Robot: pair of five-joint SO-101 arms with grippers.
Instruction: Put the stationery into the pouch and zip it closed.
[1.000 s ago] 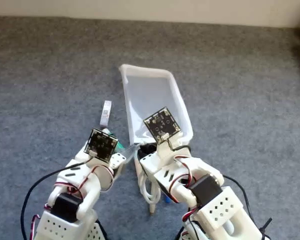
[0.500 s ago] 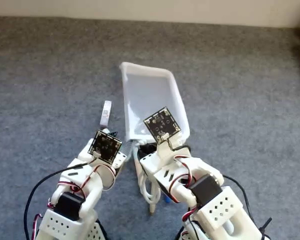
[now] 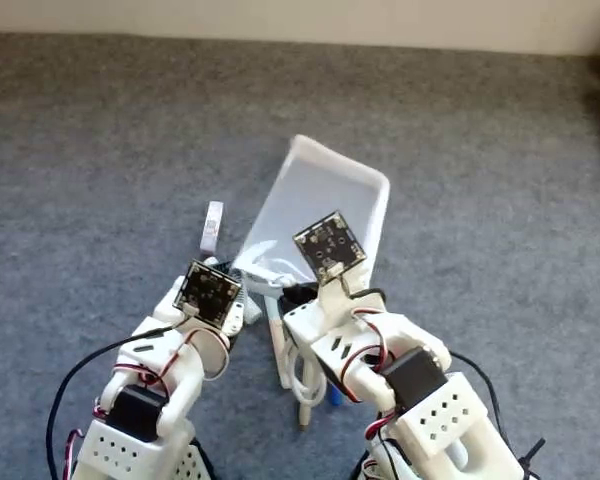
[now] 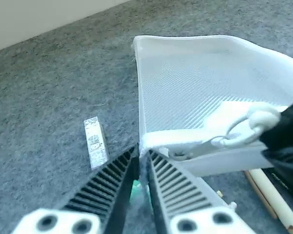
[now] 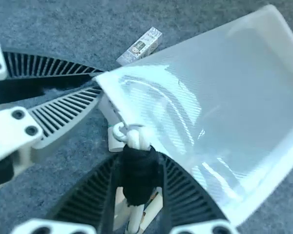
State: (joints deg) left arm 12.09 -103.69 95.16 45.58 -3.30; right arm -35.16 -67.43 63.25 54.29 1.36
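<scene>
**Pouch held at its mouth; stationery outside**

Nearest the arm bases, loose pens lie on the carpet, not yet in the pouch. Just beyond them, the left tool is narrowed to a pinch on the near corner of the translucent pouch. The right tool is clamped on the black zip pull. Farther off, a small white stick lies near the pouch's edge without touching it.

The step appears to be opening the mouth. It is best done by anchoring the pinched corner and drawing the pull straight along the zip, so the thin film stays taut.

Compared with half a second ago, the pouch's far end has swung rightward and its near edge has bunched up. The arms have barely shifted.
</scene>
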